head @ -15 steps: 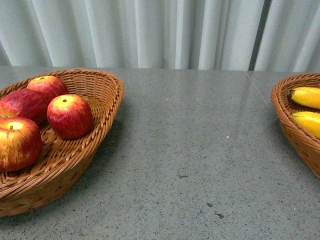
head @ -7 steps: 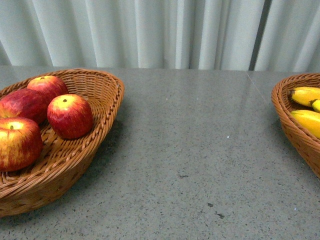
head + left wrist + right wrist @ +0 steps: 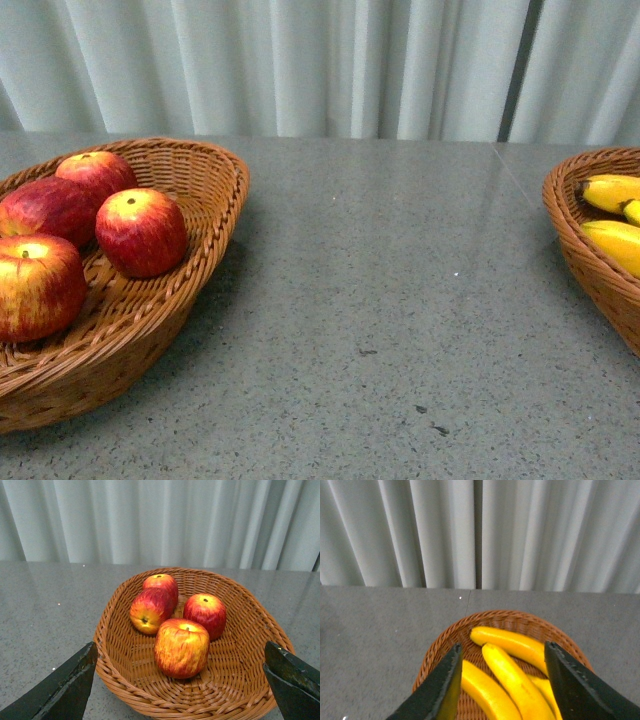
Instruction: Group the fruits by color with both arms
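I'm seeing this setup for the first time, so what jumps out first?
Four glossy red-and-yellow apples sit clustered in a brown oval wicker basket at the table's left, below the open left gripper. At the right, bright yellow curved bananas lie in a second brown wicker basket, below the half-open right gripper.
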Tool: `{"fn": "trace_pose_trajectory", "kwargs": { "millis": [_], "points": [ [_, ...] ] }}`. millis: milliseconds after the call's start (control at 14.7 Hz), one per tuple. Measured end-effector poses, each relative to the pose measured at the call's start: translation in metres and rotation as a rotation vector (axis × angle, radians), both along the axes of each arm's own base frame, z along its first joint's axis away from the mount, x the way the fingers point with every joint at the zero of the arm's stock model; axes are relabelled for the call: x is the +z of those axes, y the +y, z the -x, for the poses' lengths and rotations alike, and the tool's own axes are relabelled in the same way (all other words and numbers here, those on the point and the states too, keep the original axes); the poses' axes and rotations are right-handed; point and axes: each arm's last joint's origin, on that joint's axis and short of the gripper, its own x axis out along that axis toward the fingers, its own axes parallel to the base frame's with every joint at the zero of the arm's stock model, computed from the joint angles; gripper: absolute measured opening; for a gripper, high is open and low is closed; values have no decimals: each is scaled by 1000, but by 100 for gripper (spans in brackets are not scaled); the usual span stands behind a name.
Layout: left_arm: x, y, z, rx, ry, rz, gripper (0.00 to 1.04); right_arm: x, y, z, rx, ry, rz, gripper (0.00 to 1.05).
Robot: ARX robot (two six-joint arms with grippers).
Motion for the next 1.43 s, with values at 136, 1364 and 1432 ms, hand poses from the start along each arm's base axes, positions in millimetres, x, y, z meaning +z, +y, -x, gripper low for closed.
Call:
{"fn": "trace_pose_trajectory", "kwargs": {
  "millis": [136, 1364, 1432],
  "points": [
    [0, 0, 0, -1, 0, 0, 98, -17, 2, 28, -6, -33, -5, 31],
    [0, 0, 0, 0, 1, 0, 98, -101, 2, 73, -9, -22, -10, 2],
    [0, 0, 0, -1, 0, 0, 98, -98, 2, 75, -9, -60, -10, 2]
  ]
}}
